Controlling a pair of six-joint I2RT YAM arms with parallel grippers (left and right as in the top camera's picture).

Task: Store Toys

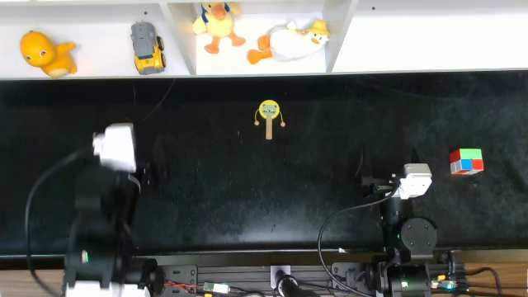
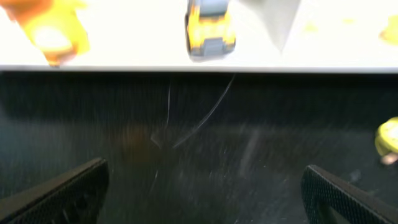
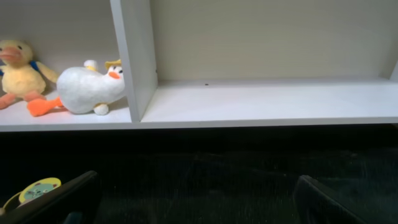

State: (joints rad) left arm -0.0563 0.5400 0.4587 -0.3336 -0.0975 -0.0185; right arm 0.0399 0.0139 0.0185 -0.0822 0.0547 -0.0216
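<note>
Ducks [image 1: 48,53] number three, perhaps; one truck [image 1: 147,47], one rattle [image 1: 269,115], one cube [image 1: 466,162].

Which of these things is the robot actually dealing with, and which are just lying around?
Part of the job: rattle drum, colour cube, white shelf, orange duck, toy truck, yellow plush duck, white plush duck.
Lying about: cables, black table mat.

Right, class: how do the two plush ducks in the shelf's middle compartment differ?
The yellow duck sits upright, while the white duck lies stretched out on its side. The yellow duck's body is yellow, the white duck's white. Both are soft toys with orange feet, resting in the same compartment.
</note>
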